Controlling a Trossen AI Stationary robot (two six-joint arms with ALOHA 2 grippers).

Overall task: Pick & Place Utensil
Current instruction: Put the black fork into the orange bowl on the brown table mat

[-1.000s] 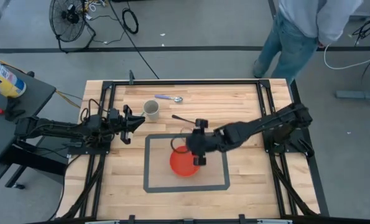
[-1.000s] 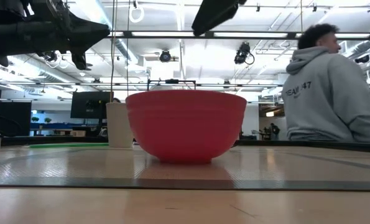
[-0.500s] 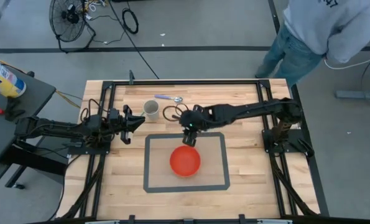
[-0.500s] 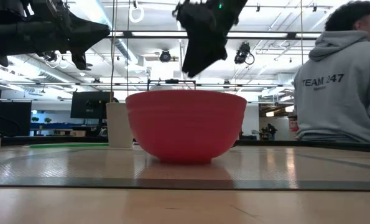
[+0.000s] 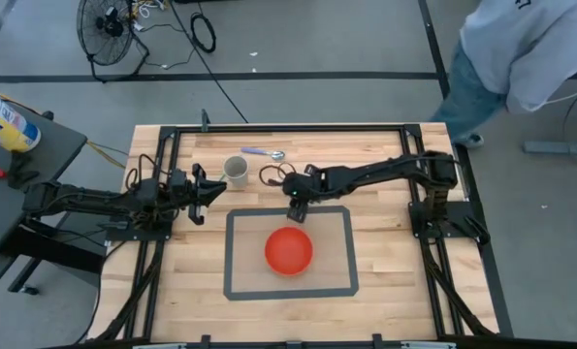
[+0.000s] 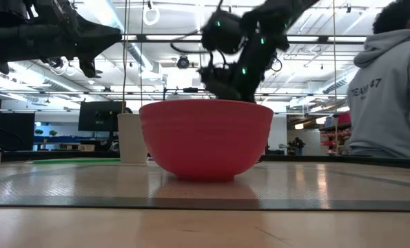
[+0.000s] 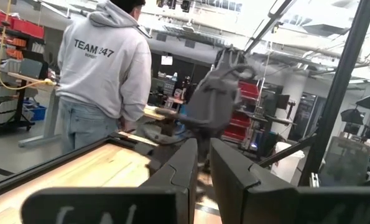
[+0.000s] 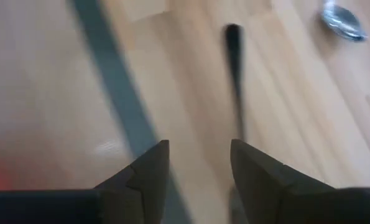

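A black utensil lies flat on the wood, far of the grey taped rectangle; its thin handle shows in the right wrist view. A silver spoon with a bluish handle lies farther back, its bowl in that view too. The red bowl stands inside the rectangle. My right gripper hangs open between the bowl and the black utensil, touching nothing. My left gripper waits shut at the table's left, beside the cup.
A pale cup stands left of the utensils, close to the left gripper. Black frame rails run along the table's sides. A person in a grey hoodie stands beyond the far right corner. Bare wood lies near of the rectangle.
My right gripper has swung from above the red bowl toward the far edge and slightly left, and has come down; it now hangs just near of the black utensil. The bowl and utensils have stayed put. The person has walked toward the right.
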